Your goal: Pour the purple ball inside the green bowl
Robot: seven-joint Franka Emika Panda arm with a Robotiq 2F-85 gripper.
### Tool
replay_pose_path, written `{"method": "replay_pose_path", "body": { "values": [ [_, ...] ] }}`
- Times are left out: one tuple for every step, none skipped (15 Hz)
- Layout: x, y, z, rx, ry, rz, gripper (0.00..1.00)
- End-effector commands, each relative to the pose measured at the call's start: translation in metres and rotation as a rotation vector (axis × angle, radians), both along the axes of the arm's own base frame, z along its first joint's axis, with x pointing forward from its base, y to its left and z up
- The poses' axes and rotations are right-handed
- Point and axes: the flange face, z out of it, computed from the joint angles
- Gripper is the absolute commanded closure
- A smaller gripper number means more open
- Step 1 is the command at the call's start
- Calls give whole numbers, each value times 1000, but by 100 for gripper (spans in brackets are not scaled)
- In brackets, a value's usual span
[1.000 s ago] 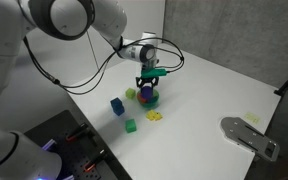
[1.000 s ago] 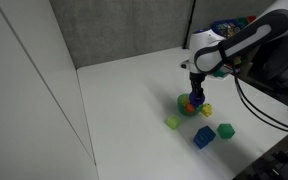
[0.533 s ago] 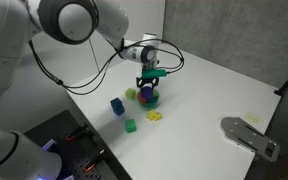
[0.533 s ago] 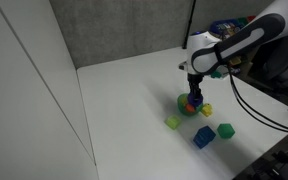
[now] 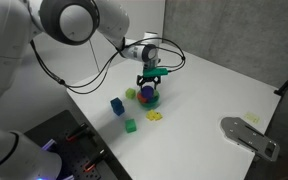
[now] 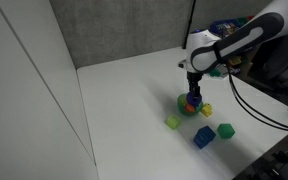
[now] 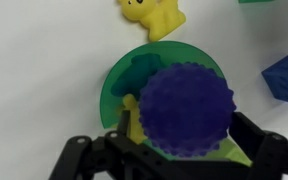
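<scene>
the gripper hangs over the green bowl, which sits out on the white worktop, well clear of the edge along the grey wall and nearer the edge that faces the dark equipment in an exterior view. the purple ball rests in the bowl below the two open dark fingers, covering much of its inside in the wrist view. slivers of a yellow-green holder show at both sides beneath the ball. the jaws are open and pinch neither the holder nor the ball.

a yellow toy lies just beyond the bowl, apart from it. a blue cube sits near the bowl toward the worktop's equipment-side edge, and a small green cube lies closer still to that edge. a small yellow-green piece rests on the worktop near the bowl.
</scene>
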Motion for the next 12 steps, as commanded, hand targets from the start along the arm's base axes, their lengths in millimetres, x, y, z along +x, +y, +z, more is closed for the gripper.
{"method": "replay_pose_path", "body": {
  "values": [
    [5,0,18,5,-6,-29,0],
    [5,0,21,7,-11,-32,0],
    [4,0,25,9,-15,-33,0],
    [5,0,28,10,-20,-34,0],
    [5,0,32,11,-25,-37,0],
    [5,0,35,12,-29,-38,0],
    [5,0,38,14,-33,-39,0],
    [5,0,41,17,-37,-43,0],
    [5,0,45,22,-39,-50,0],
    [5,0,50,26,-40,-63,0],
    [5,0,54,34,-41,-79,0],
    [5,-1,59,38,-40,-98,0]
  ]
}}
